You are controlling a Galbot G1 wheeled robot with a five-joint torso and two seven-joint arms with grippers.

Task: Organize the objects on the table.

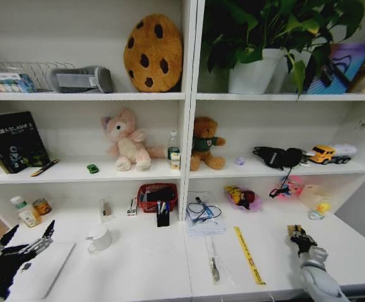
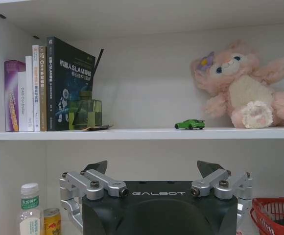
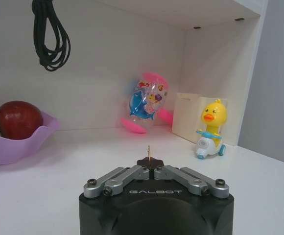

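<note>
Both grippers hover above the glossy table (image 1: 138, 264): left (image 1: 26, 240) jaws wide, right (image 1: 299, 236) (metal-linked) closed.

The head camera looks forward and down from above the worktop (image 1: 145, 264), taking in the white shelving from its top shelf to the front edge, with the left claw (image 1: 28, 242) at the lower left corner and the right claw (image 1: 300, 238) at the lower right. The left wrist camera sits low behind its own claw (image 2: 153, 169) and faces level into the shelving, close to it, sharing with the head view the pink plush toy (image 2: 242, 88) and the green toy car (image 2: 189, 124). The right wrist camera rides just above the worktop behind its claw (image 3: 149, 161), aimed at the far right corner, where the yellow duck toy (image 3: 210, 129) also shows small in the head view.
</note>
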